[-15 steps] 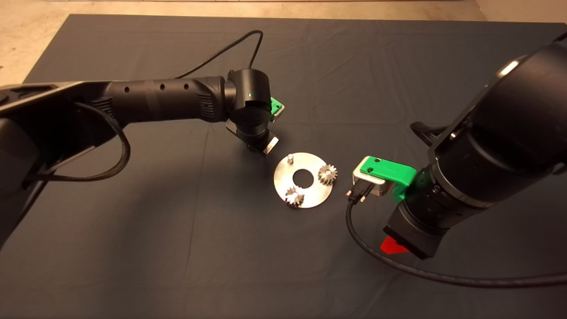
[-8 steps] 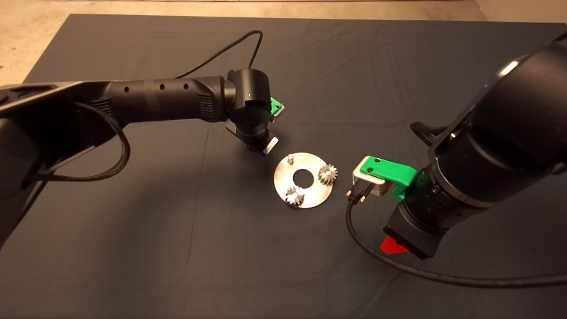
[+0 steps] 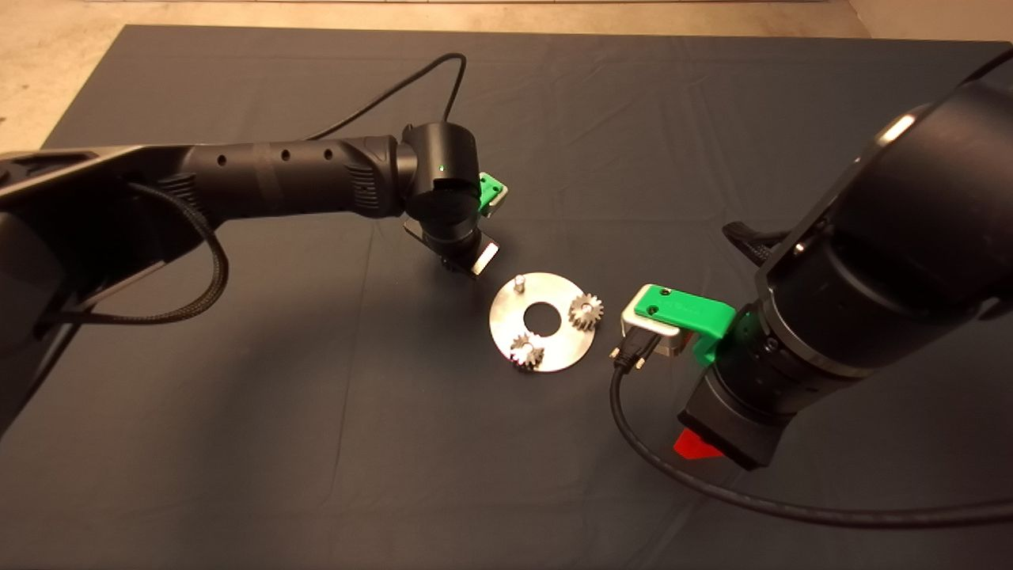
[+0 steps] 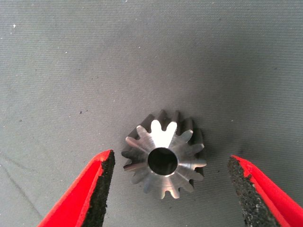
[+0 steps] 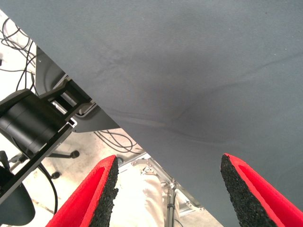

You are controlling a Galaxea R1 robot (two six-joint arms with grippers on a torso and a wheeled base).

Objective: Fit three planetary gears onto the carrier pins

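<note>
We hold our left gripper (image 4: 169, 182) half open astride the loose third gear (image 4: 164, 154), lying flat beside the disc (image 3: 554, 352) near its bare pin (image 3: 518, 281).

The mat (image 3: 261, 443) is plain dark slate-grey, without pattern. On it the round disc (image 3: 506, 317) is bright silver; its bare pin (image 3: 518, 283) at 11 o'clock is silver too. The planetary gears (image 3: 586, 311) are bright silver metal. The loose gear (image 4: 165, 153) shows a pale polished face around a black bore, between red fingers (image 4: 80, 194) with black pads.
</note>
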